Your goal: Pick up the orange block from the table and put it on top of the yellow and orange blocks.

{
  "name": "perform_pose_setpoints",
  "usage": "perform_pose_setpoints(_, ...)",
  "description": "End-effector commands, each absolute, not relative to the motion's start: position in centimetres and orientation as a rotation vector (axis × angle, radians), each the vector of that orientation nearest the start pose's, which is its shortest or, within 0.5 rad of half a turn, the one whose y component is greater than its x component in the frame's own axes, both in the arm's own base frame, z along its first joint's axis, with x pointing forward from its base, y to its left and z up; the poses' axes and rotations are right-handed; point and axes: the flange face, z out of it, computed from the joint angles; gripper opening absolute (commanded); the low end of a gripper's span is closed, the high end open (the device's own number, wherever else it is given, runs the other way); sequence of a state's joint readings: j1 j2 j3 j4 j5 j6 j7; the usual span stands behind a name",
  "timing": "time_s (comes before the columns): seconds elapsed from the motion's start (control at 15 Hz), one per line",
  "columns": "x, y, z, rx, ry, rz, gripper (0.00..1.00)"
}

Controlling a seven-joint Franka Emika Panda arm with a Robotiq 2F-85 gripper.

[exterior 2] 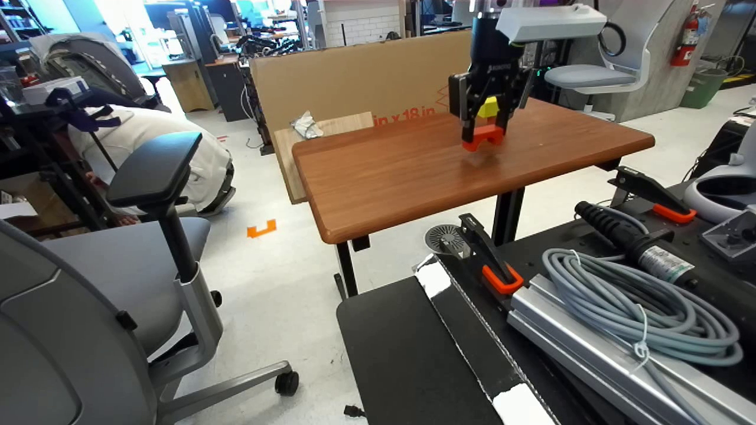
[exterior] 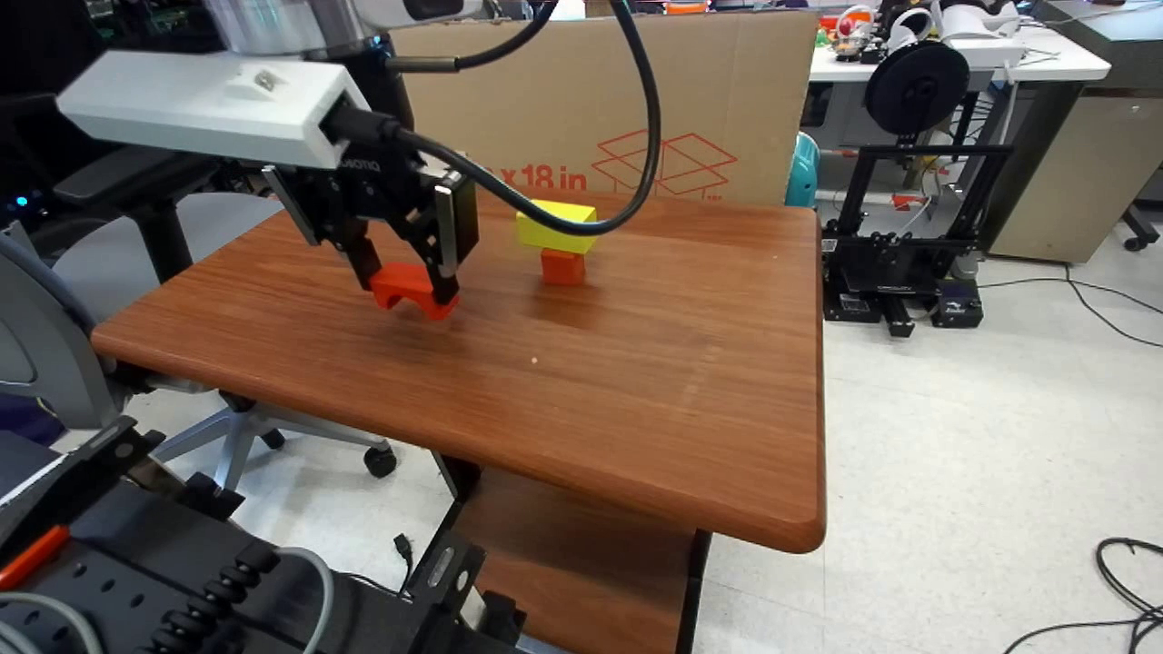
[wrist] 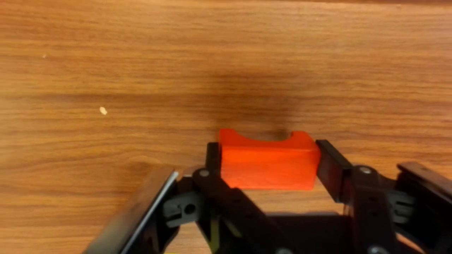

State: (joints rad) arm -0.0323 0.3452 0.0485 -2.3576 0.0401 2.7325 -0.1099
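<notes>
The orange block (exterior: 413, 283) is a small orange-red brick with an arched notch in its underside. My gripper (wrist: 270, 160) is shut on its two ends; the block also shows between the fingers in the wrist view (wrist: 268, 169) and in an exterior view (exterior 2: 484, 136). It appears slightly above the table (exterior: 636, 381), with a shadow beneath. The yellow block (exterior: 543, 236) lies on top of a small orange block (exterior: 563, 268), behind and to the right of my gripper in that view. In an exterior view the yellow block (exterior 2: 488, 107) shows between my fingers; its support is mostly hidden.
A large cardboard box (exterior: 727, 109) stands upright along the table's back edge. A black cable (exterior: 650, 136) loops from the arm and crosses in front of the yellow block in that view. A grey chair (exterior 2: 118, 265) and a black bench with clamps (exterior 2: 502, 280) stand near the table.
</notes>
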Motion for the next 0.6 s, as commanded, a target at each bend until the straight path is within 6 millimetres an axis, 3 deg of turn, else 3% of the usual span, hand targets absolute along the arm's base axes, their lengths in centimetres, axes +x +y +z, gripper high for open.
perform_pose_setpoints(0.0,49.7,-2.1,22.3,-3.115,-0.116,-0.052,0.42)
perform_pose_setpoints(0.53,50.7,-9.8,26.6,-3.146,-0.176,-0.102,0.42)
